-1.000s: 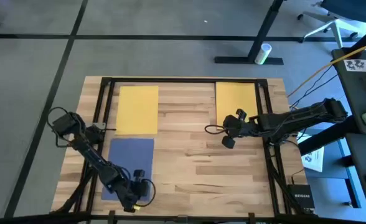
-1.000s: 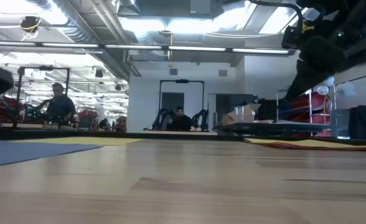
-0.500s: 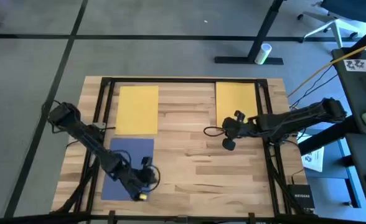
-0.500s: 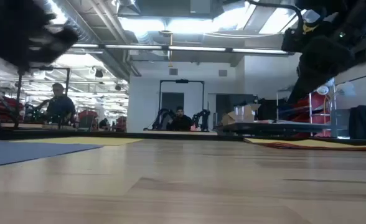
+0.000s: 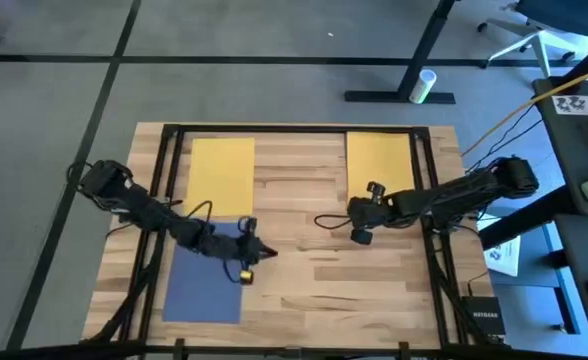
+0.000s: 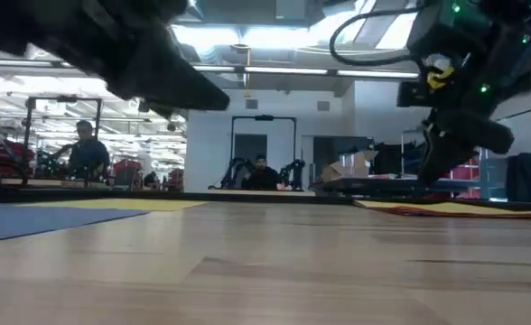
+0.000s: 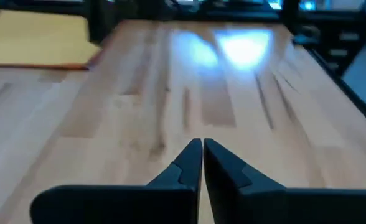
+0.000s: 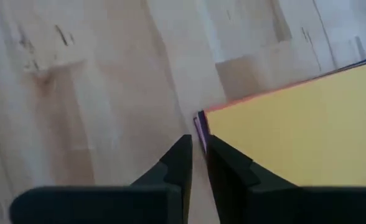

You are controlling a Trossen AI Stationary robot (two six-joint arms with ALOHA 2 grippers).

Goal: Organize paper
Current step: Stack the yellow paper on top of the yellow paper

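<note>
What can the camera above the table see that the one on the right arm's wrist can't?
Only the high view shows the whole table, the navy blue sheet, the far-left yellow sheet and the left gripper beside the blue sheet. Only the right wrist view shows pink and darker edges peeking from under a yellow sheet's corner. Both show that yellow-topped stack and the right gripper, fingers slightly open, empty, near it.
</note>
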